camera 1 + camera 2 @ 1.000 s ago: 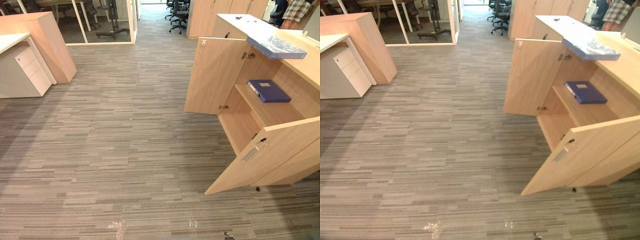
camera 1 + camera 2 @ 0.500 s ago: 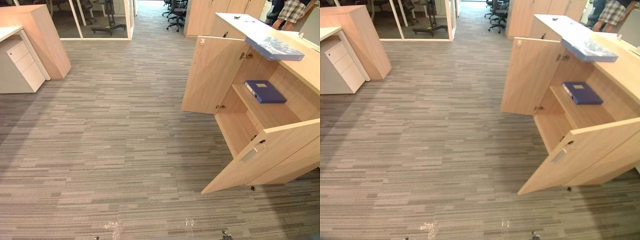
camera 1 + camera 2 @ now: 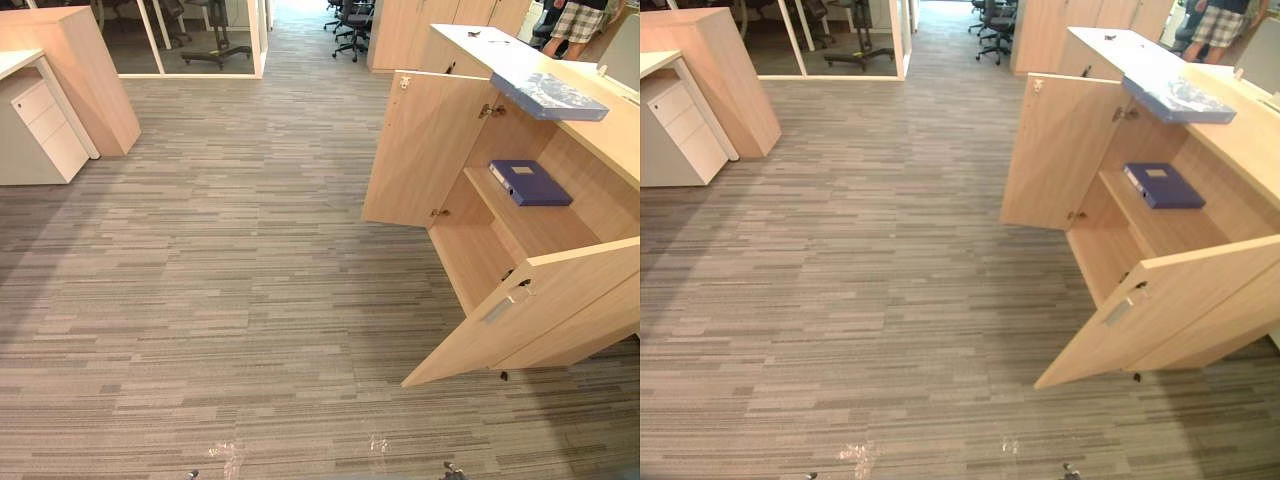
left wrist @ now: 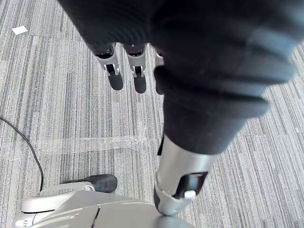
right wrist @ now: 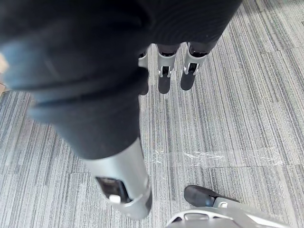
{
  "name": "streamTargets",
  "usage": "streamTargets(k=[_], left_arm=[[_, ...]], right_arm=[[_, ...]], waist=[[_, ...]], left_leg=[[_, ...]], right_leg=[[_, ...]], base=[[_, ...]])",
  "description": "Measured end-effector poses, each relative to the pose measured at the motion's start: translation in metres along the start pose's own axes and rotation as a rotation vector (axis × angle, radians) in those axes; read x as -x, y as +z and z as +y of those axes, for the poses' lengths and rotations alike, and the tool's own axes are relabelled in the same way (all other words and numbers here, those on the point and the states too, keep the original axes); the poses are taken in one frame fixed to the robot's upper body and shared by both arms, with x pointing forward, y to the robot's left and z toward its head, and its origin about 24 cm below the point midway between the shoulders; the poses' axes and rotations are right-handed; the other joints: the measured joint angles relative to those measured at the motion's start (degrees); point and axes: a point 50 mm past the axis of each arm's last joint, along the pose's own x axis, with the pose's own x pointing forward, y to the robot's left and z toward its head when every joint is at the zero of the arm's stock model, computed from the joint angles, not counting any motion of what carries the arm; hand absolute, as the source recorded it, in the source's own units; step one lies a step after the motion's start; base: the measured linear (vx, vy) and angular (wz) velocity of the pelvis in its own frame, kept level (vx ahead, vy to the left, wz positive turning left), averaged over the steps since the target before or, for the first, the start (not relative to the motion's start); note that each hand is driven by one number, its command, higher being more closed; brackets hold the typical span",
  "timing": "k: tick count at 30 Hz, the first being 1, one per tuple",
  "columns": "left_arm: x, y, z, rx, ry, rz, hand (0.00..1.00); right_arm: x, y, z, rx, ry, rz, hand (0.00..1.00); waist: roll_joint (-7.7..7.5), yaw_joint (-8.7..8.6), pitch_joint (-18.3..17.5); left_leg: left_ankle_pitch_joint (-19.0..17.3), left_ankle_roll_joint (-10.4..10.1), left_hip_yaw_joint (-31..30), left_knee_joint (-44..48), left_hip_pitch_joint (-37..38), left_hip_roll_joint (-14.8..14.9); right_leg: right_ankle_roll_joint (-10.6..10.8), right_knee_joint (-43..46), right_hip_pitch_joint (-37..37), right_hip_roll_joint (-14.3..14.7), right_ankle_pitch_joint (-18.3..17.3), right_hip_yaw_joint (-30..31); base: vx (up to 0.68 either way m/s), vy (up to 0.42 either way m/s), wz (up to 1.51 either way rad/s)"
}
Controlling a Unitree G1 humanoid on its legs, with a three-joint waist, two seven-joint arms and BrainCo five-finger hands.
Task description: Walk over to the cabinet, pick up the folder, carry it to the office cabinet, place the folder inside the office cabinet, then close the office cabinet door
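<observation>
- Fingers of the left robot hand [image 4: 115, 76] and the right robot hand [image 5: 164, 78] hang straight and relaxed above the carpet [image 3: 220, 260]; neither holds anything.
- Over the last second the whole head view slides a little, so the drawer unit [image 3: 45, 125] and the cabinet [image 3: 610, 140] sit slightly further left. We read this as our own turn, not as things moving. In the last half second the view hardly shifts.
- Nothing at the cabinet has changed: both doors stand at the same angle and the folder has not moved. We judge that the cabinet work is not yet begun and that we must first step in closer.
- The near door [image 3: 530, 310] swings out over the carpet towards us. Its free lower corner is the first edge we could clip.
- The far door [image 3: 425, 150] stands open as well, and the gap between the two doors is our way in.
- The dark blue folder [image 3: 535, 182] lies flat on the shelf [image 3: 545, 228] inside, well apart from both robot hands.
- A pale blue flat item [image 3: 548, 93] overhangs the front edge of the cabinet top, just above the opening.
- To the left the carpet lies wide open as far as the drawer unit.
- Farther off stand a glass partition [image 3: 150, 35], office chairs [image 3: 352, 25] and a person [image 3: 575, 20] behind the cabinet.
</observation>
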Motion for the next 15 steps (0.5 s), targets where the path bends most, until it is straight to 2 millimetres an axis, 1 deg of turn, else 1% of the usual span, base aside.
streamTargets(k=[3,5,6,8,10,11,12,13,14,15], left_arm=[[0.000,0.000,0.000,0.000,0.001,0.000,0.00],[-0.001,0.001,0.003,0.018,0.009,-0.003,0.00],[-0.001,0.003,0.003,0.029,0.013,-0.005,0.00],[-0.004,0.009,0.004,0.056,0.021,-0.017,0.00],[-0.004,0.015,0.004,0.075,0.030,-0.035,0.00],[-0.004,0.018,0.004,0.100,0.039,-0.046,0.00],[-0.004,0.016,0.004,0.133,0.058,-0.042,0.00],[-0.004,0.016,0.004,0.152,0.066,-0.038,0.00],[-0.003,0.016,0.005,0.172,0.079,-0.036,0.00],[-0.004,0.017,0.005,0.175,0.081,-0.041,0.00]], right_arm=[[0.000,0.000,0.000,-0.006,0.001,-0.004,0.00],[0.001,0.001,0.002,-0.026,0.006,-0.007,0.00],[0.001,0.001,0.002,-0.046,0.009,-0.006,0.00],[0.000,0.002,0.002,-0.072,0.010,-0.006,0.00],[0.000,0.004,0.001,-0.094,0.008,-0.005,0.00],[-0.001,0.004,0.000,-0.118,0.003,-0.001,0.00],[-0.001,0.005,-0.001,-0.124,0.000,-0.004,0.00],[-0.001,0.005,-0.001,-0.125,-0.001,-0.004,0.00],[-0.001,0.005,-0.001,-0.128,-0.002,-0.002,0.00],[-0.001,0.005,-0.001,-0.131,-0.003,-0.001,0.00]], waist=[[-0.12,-0.03,0.1],[-0.63,-0.14,0.6],[-0.46,-0.15,0.9],[-0.42,0.00,2.2],[-0.45,0.12,3.1],[-0.64,0.18,3.8],[-0.27,0.30,3.7],[-0.26,0.36,3.8],[-0.38,0.38,3.8],[-0.37,0.38,3.9]], left_leg=[[-0.1,0.0,0.1,0.2,-0.1,0.0],[-2.4,-0.3,0.2,5.2,-2.3,0.1],[-4.1,-0.7,0.8,9.3,-4.3,0.2],[-6.3,-2.7,3.3,18.4,-8.6,0.9],[-6.8,-3.3,5.5,25.7,-11.8,1.6],[-7.4,-3.1,7.7,31.5,-14.7,2.5],[-10.5,-0.9,10.3,35.9,-17.1,4.5],[-11.7,-0.4,10.9,36.7,-18.0,5.2],[-12.7,-0.2,10.9,36.3,-19.8,6.1],[-12.6,-0.4,10.2,33.9,-21.3,6.1]], right_leg=[[0.1,0.0,0.0,0.0,-0.3,0.0],[0.1,0.0,0.0,-0.2,-0.8,0.0],[-0.6,0.1,0.1,-0.3,-1.2,-0.1],[-0.9,1.1,0.0,-0.7,-2.0,-0.8],[-1.3,2.5,-0.2,-1.2,-2.8,-0.8],[-1.3,3.9,-0.1,-1.6,-3.7,-0.4],[-1.3,5.1,-0.1,-1.8,-4.4,0.3],[-1.1,5.5,-0.1,-2.0,-4.6,0.6],[-0.5,5.9,-0.1,-3.1,-4.9,0.7],[0.3,6.0,0.0,-4.5,-5.3,1.1]], base=[[0.00,0.000,0.00],[0.00,0.000,0.00],[0.00,0.000,0.00],[-0.05,0.034,0.06],[-0.03,0.054,0.03],[0.04,0.050,-0.06],[0.06,0.044,-0.12],[0.11,0.053,-0.16],[0.10,0.063,-0.13],[0.14,0.131,-0.11]])
